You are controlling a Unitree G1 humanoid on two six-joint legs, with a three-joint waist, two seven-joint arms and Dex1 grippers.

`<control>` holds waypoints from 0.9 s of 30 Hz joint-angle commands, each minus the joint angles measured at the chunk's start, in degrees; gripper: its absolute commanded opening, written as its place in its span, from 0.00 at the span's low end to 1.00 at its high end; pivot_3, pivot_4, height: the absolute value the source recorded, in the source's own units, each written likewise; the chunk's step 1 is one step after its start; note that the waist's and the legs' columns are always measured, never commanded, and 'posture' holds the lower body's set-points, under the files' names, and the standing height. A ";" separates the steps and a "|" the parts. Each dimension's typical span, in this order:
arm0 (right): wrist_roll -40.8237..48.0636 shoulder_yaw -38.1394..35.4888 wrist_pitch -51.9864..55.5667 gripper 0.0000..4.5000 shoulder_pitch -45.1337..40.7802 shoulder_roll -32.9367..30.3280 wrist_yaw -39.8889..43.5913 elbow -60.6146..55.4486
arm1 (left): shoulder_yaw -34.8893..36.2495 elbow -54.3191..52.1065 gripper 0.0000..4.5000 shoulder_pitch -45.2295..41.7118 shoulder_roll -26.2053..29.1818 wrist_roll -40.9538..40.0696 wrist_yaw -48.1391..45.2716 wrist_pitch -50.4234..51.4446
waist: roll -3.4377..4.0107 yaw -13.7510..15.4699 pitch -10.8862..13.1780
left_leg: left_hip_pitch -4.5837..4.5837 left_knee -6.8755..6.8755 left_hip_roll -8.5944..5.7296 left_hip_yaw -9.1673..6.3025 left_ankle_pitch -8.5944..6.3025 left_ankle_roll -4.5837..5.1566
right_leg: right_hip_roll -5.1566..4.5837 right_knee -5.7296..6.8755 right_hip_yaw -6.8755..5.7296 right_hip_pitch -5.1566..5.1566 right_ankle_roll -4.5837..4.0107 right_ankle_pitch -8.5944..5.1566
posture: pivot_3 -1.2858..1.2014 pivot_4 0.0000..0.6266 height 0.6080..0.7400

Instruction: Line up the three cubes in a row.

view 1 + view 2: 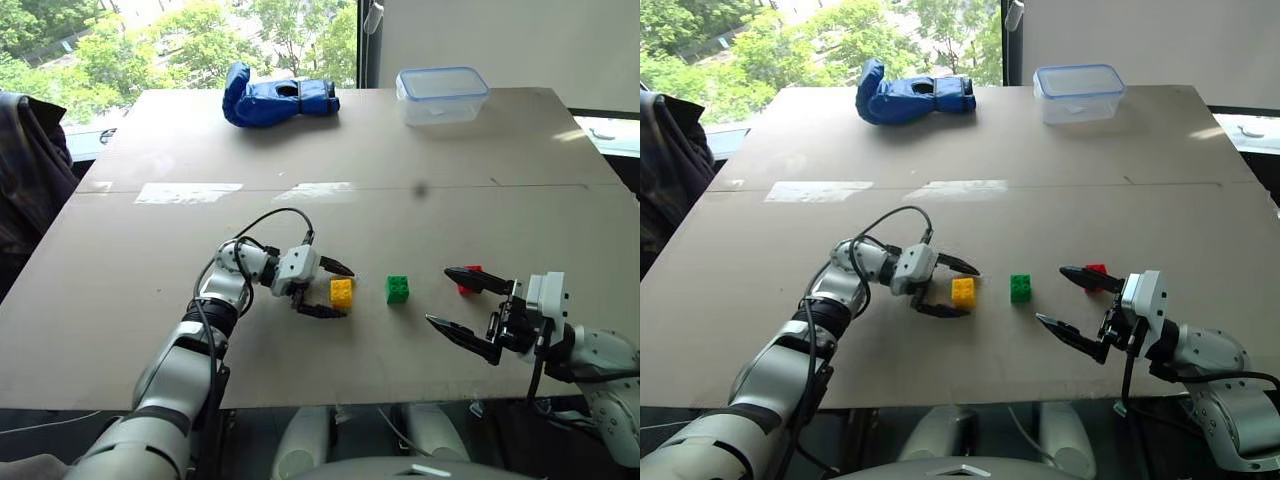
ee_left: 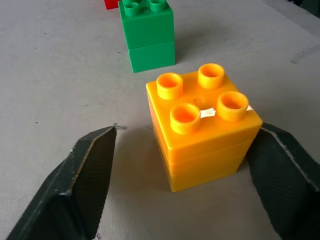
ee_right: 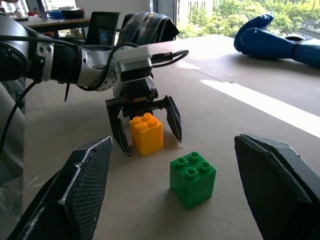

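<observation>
The small yellow plastic studded cube stands upright on the brown board worktop, directly between the two black fingers of the left claw. The fingers are spread apart, one on each side of the brick, with a gap visible only at the left face in the left wrist view; the claw grips nothing. The small green plastic studded cube stands on the worktop just beyond the yellow one, along the line the left claw points, and the small red plastic studded cube lies farther along the same line, partly hidden behind the upper finger of the right claw. The three bricks thus lie roughly on one left-to-right axis, apart from one another. The right claw hovers with its fingers wide apart, empty, nearest the red cube and pointing back toward the green one. Judged from this layout, the row looks nearly formed; any further adjustment of the yellow cube falls to the left claw, which is already astride it.
</observation>
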 commanded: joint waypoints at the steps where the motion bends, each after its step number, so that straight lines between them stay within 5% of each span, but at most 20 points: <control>1: 0.43 -0.69 -0.62 0.90 -0.26 -0.47 0.24 -1.78 | -0.83 1.79 0.99 1.48 0.94 2.36 -0.77 -1.00 | 0.00 -0.03 0.00 | 0.00 -0.02 0.00 0.00 0.00 0.00 | 0.01 -0.01 0.00 0.00 0.00 0.00 | 0.52 0.24 1.00; 7: 0.27 -0.55 -0.61 0.90 -0.03 -0.46 0.50 -1.71 | 0.30 -0.76 0.99 2.53 2.09 -0.80 -0.77 0.60 | 0.01 -0.14 0.00 | 0.00 -0.04 0.02 -0.03 -0.01 0.01 | 0.02 -0.01 -0.03 0.00 -0.01 0.00 | 0.52 0.24 1.00; 13: 0.26 -0.89 -0.72 0.90 -0.02 -0.46 0.63 -1.57 | 1.27 -16.41 0.99 9.59 6.05 -6.58 -0.77 3.31 | 0.08 -0.85 0.04 | -0.02 -0.12 0.20 -0.05 -0.01 0.00 | 0.07 -0.02 0.01 -0.07 -0.03 -0.01 | 0.52 0.24 1.00; 27: 0.02 0.25 -1.00 0.90 -0.86 -0.22 1.96 -0.03 | 13.97 -39.70 0.99 29.80 11.92 -8.32 16.24 14.25 | 0.15 0.13 0.12 | -0.12 -0.15 0.24 -0.09 -0.01 0.00 | -0.06 -0.11 -0.03 -0.14 -0.02 -0.01 | 0.52 0.24 1.00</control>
